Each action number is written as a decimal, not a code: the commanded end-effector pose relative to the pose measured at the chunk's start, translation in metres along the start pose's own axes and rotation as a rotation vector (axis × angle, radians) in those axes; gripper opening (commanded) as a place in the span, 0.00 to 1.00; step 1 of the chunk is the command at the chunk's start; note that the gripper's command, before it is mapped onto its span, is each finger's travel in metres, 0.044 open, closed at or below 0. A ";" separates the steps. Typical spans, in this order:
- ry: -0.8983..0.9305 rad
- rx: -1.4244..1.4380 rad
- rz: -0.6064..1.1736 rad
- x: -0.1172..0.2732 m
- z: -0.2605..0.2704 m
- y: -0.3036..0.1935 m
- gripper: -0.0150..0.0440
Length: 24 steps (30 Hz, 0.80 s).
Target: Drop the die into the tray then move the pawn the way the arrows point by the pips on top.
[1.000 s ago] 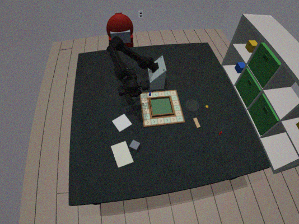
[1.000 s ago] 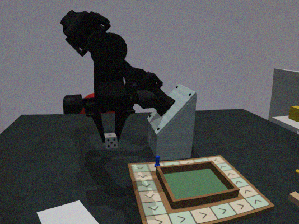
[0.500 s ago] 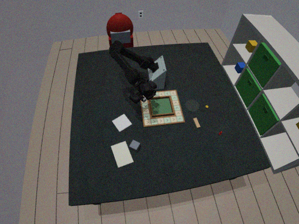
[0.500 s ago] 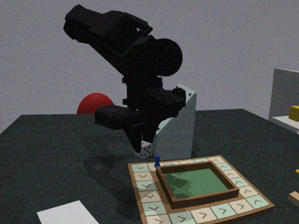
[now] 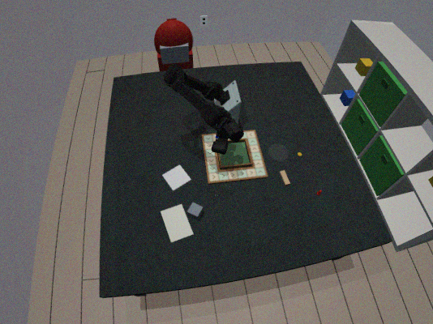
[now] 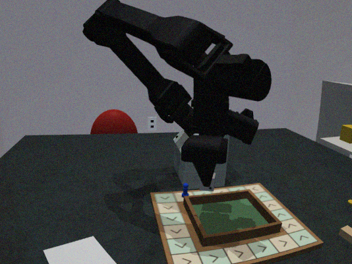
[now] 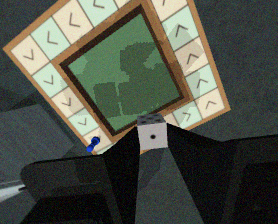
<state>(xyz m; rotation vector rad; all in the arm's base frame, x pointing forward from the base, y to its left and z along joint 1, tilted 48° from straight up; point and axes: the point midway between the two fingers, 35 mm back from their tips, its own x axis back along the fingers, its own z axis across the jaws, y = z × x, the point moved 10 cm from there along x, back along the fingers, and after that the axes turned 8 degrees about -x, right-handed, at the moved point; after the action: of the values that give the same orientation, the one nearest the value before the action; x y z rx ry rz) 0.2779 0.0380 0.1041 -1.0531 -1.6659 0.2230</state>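
My gripper (image 6: 207, 184) (image 7: 151, 129) is shut on the white die (image 7: 152, 136), which shows one pip on the face toward the wrist camera. The fingers hang above the back part of the board (image 5: 237, 175) (image 6: 238, 253) (image 7: 51, 39); the die is mostly hidden behind a finger in the exterior view. The dice tray (image 5: 239, 159) (image 6: 242, 237) (image 7: 150, 65) has a green floor, brown walls and nothing but shadows in it. The blue pawn (image 6: 185, 191) (image 7: 93, 144) stands upright on the back row of squares, near the back left corner.
The pale robot base (image 6: 201, 174) stands behind the board. Two white sheets (image 5: 176, 177) (image 5: 177, 223) and a grey cube (image 5: 195, 209) lie front left. A wooden block (image 5: 285, 177), a small yellow piece (image 5: 299, 154) and a red piece (image 5: 319, 192) lie right. A shelf (image 5: 405, 212) stands at far right.
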 end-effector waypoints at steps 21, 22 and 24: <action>0.110 0.436 -0.086 -0.022 0.027 0.038 0.25; 0.131 0.436 -0.113 -0.024 0.026 0.035 0.25; 0.170 0.436 -0.167 -0.027 0.022 0.031 0.25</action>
<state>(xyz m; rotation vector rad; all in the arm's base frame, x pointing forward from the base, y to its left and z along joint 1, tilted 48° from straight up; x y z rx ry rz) 0.2746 0.0525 0.0526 -0.6449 -1.4585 0.4340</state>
